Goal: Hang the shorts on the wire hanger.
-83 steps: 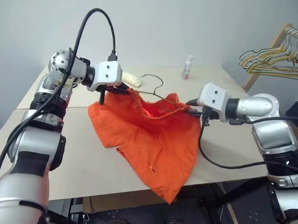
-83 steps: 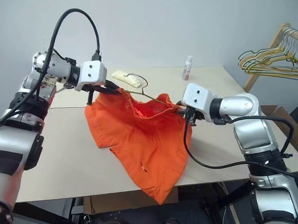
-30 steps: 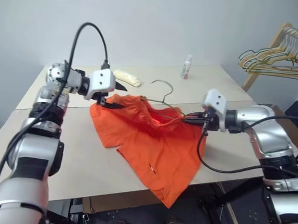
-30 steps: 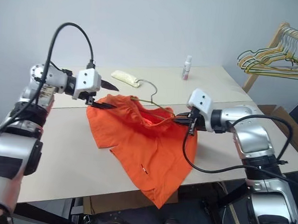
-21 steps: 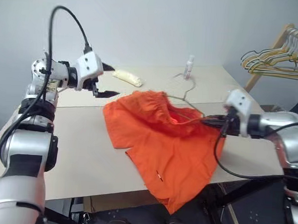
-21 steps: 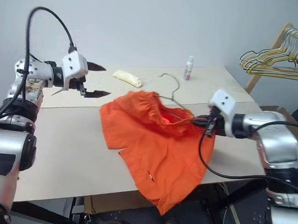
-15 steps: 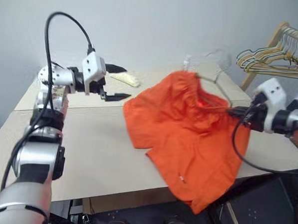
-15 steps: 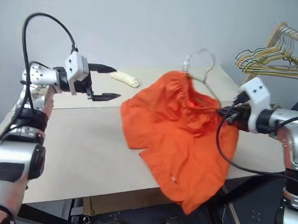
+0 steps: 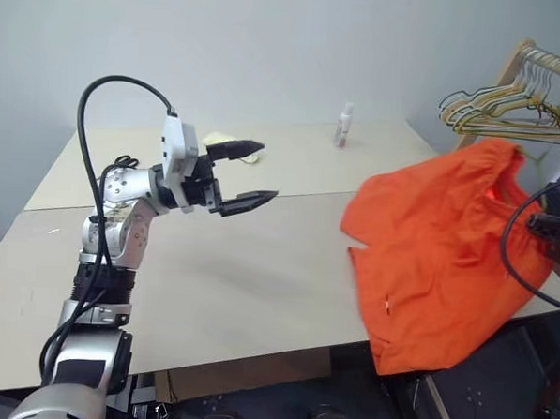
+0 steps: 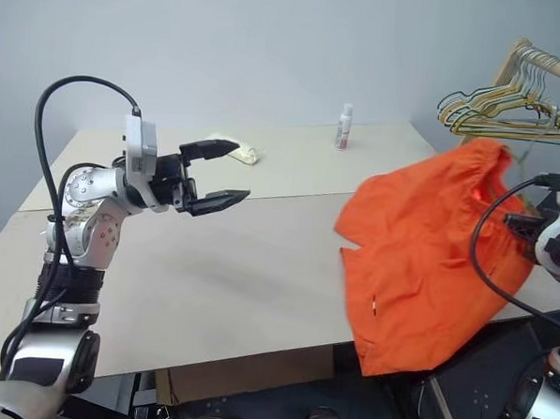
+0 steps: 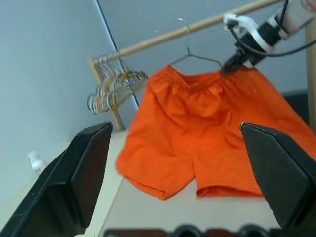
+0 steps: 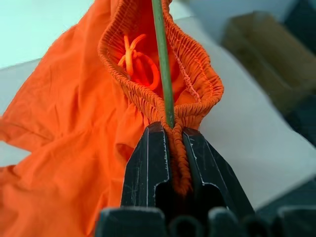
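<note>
Evidently limp and light, the shorts (image 12: 64, 123) hang from my right pincer (image 12: 170, 163), clamped on waistband and wire hanger (image 12: 162, 59); my left pincer (image 9: 246, 176) gapes wide.

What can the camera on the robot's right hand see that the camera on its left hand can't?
The right wrist view shows the right gripper shut on the elastic waistband of the shorts, pinched together with the thin wire hanger, and the drawstring inside the waist.

The left wrist view shows the left gripper wide open and holding nothing, the whole shorts hanging, and the bunch of hangers on a wooden rack.

Both views share the orange shorts and the wire hanger.
</note>
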